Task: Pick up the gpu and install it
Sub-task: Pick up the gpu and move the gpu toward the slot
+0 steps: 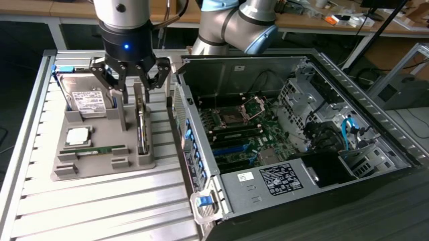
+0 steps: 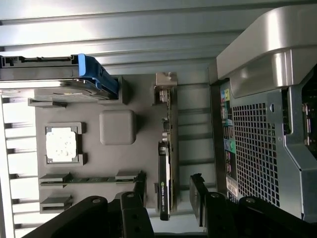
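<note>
Overhead, the tool (image 1: pixel 132 85) gapes wide, flanking the upright gpu (image 2: pixel 165 168) with room either side.

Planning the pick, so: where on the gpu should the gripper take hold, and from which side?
I'd take the gpu by its upper long edge, coming straight down, one finger on each flat face. It stands on edge, slotted in the tray, so only that edge is free, and the card is thin enough for the open gripper above it.

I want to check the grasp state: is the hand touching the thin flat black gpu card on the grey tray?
Apart. In the wrist view the open hand straddles the thin flat black gpu card, with a plain gap beside each finger.
</note>
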Action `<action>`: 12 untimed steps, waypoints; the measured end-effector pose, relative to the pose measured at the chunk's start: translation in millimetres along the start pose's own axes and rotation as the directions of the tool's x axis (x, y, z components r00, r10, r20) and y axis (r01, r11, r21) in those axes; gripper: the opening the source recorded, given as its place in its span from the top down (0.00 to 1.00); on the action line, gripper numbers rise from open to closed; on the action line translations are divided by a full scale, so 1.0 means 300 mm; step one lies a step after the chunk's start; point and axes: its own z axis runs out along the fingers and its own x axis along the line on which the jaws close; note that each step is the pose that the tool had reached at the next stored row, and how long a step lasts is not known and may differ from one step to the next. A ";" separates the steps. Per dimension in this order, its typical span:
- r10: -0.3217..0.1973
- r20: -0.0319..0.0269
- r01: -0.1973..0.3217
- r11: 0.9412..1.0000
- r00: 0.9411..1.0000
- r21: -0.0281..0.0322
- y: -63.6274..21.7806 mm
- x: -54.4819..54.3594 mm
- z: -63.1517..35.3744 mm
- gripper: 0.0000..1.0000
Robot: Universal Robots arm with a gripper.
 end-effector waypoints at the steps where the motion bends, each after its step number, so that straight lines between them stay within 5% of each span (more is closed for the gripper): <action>1: 0.000 0.000 0.000 1.000 1.000 0.000 0.002 0.000 0.003 0.52; 12: 0.000 0.000 0.000 1.000 1.000 0.000 0.007 0.002 0.066 0.52</action>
